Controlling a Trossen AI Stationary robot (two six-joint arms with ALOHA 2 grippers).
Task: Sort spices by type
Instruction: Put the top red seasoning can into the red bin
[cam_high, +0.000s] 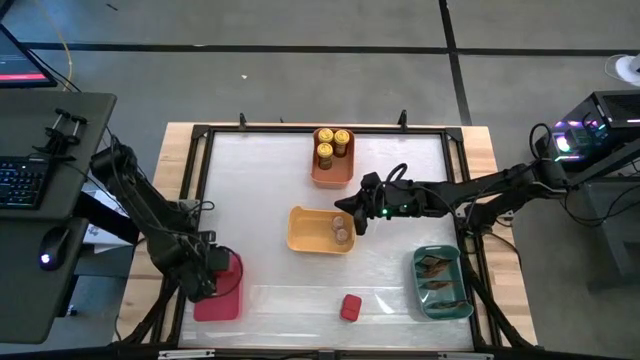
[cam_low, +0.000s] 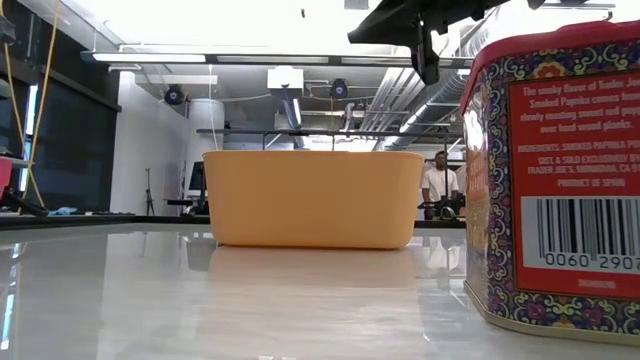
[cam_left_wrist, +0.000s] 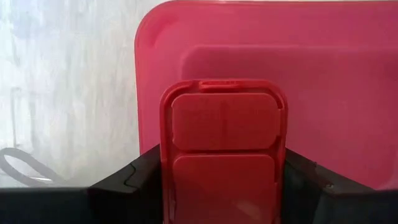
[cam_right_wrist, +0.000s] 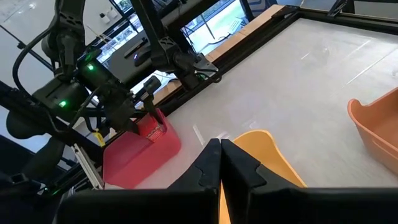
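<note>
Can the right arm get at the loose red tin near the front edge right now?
Probably yes. The right gripper hovers shut and empty over the yellow bin; the red tin stands alone on bare table with nothing in between.

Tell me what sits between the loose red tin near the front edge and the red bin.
Nothing: in the high view the stretch of table from the red tin to the red bin is bare. The left gripper, over that bin, holds another red tin.

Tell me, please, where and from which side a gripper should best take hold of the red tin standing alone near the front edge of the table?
Probably from straight above, closing on two opposite flat side walls near the top of the red tin. It stands upright and blocky, with bare table on every side.
</note>
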